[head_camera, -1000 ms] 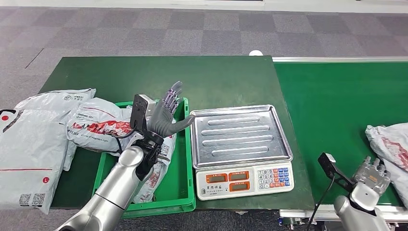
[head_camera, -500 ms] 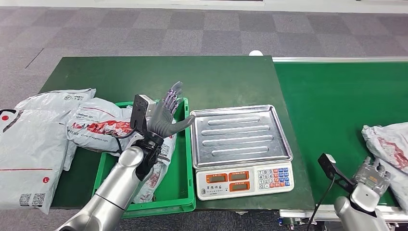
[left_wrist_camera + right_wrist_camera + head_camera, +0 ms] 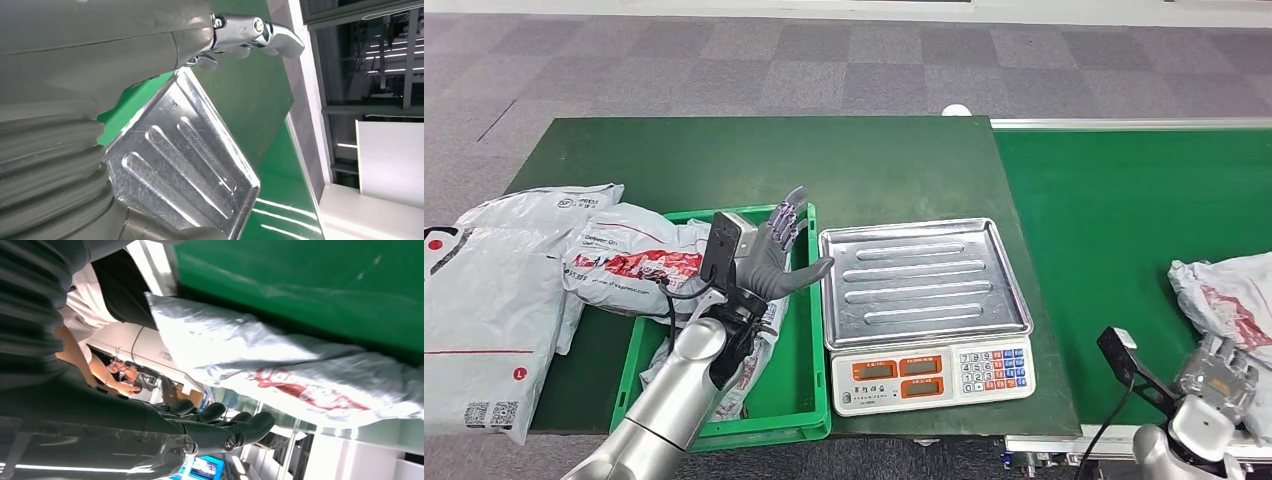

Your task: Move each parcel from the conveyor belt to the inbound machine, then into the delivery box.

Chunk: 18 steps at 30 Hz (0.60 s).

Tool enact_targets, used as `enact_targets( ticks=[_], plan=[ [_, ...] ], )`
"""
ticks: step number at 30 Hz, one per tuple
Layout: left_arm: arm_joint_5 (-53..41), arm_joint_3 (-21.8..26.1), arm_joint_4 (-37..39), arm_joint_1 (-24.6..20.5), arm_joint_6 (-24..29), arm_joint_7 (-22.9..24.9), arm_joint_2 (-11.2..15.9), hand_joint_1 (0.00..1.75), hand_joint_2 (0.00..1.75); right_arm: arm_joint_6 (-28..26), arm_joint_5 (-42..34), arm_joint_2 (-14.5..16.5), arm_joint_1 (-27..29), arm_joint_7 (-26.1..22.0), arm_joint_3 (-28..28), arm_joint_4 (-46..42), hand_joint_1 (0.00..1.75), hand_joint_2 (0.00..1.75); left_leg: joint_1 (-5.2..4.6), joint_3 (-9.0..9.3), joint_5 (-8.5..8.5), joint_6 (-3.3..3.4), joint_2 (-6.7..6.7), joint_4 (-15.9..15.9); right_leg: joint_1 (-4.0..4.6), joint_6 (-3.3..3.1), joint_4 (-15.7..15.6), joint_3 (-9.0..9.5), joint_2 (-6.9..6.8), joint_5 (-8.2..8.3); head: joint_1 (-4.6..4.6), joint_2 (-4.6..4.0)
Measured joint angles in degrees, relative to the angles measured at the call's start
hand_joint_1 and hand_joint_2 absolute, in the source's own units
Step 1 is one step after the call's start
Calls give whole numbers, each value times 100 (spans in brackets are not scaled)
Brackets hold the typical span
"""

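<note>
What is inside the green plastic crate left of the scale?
The green plastic crate holds a grey plastic parcel bag with red print, which spills over its left rim. The left robot hand and its arm cover part of the crate's inside.

A parcel-sorting station: conveyor belt point(image 3: 1124, 200), weighing scale point(image 3: 924, 300) (keypad model), mailer bags point(image 3: 494, 290).

The parcel point(image 3: 1229, 300) on the belt point(image 3: 1124, 230) runs off the head view's right edge, so no idea how long it is. Its print is smeared in the right wrist view. The right arm point(image 3: 1222, 372) is cut off at the bottom corner. The left arm covers part of the parcel in the crate point(image 3: 799, 400). The scale point(image 3: 929, 375) digits are too tiny to read.
</note>
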Motion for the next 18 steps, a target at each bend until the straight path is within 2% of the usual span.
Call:
enact_targets(
  ticks=[10,18],
  plan=[
    [-303,27,12,152,-15,-12,-12,0,175,332,205,406,712,-99,-565,-1158,0,175,0,1,-2,1,2,-1,0,-1,0,0,3,-2,0,0],
    [-353,33,108,186,-158,-94,-99,0,175,609,480,852,1017,-135,-933,-1879,0,175,0,1,-2,2,3,-1,0,-1,0,-1,3,-3,0,0]
  ],
)
